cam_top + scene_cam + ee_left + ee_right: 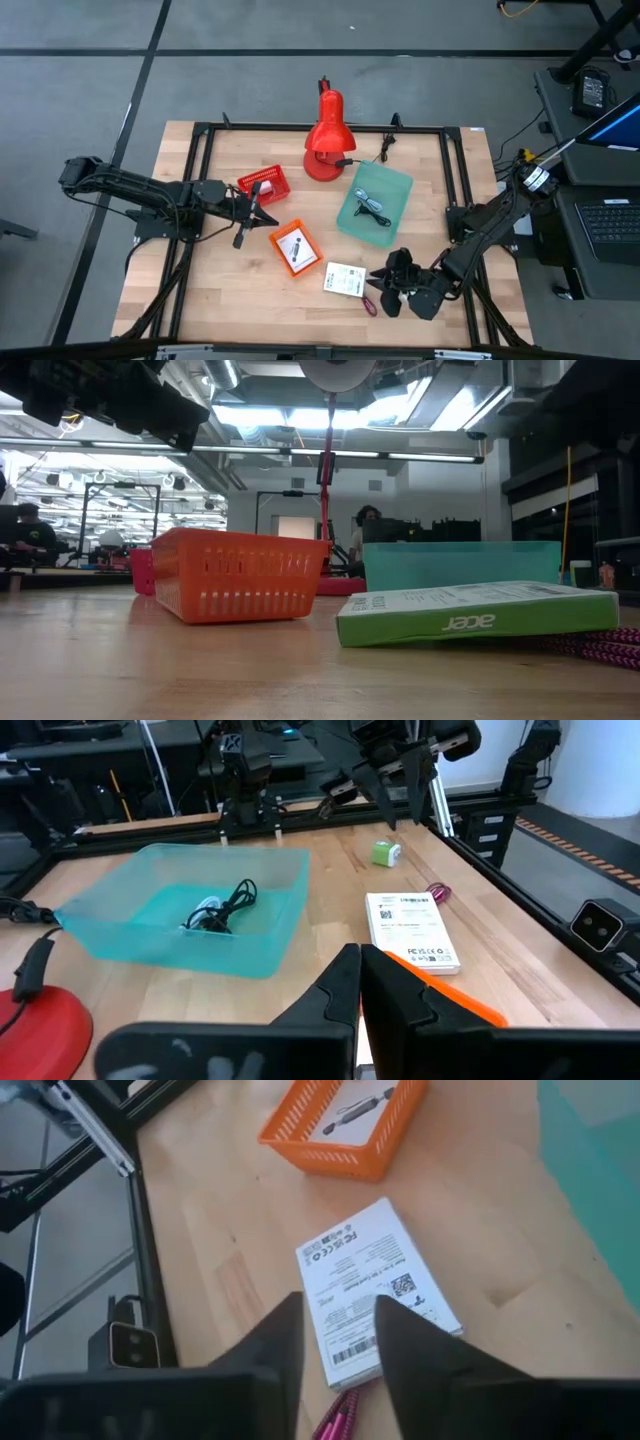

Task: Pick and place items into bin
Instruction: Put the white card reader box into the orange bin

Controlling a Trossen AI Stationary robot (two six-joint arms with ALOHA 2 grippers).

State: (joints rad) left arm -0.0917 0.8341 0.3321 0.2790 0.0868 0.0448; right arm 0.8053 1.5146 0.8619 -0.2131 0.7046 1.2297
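My right gripper (381, 280) (338, 1342) is open and hovers over the near end of the white printed box (375, 1290) (345, 280), touching nothing. The purple strap (335, 1425) (370, 303) lies on the table just beneath it, and a small green piece (385, 852) rests on the wood close by. My left gripper (262, 212) (358, 982) is shut and empty, between the red basket (262, 185) and the orange basket (294, 248). The teal bin (375, 205) (190, 915) holds a black coiled cable (222, 910).
A big red desk lamp (325, 140) stands at the far side, its cord running past the bin. The orange basket (345, 1115) holds a white card with a dark pen-like thing pictured on it. A black frame (460, 180) borders the table. Bare wood lies along the near left.
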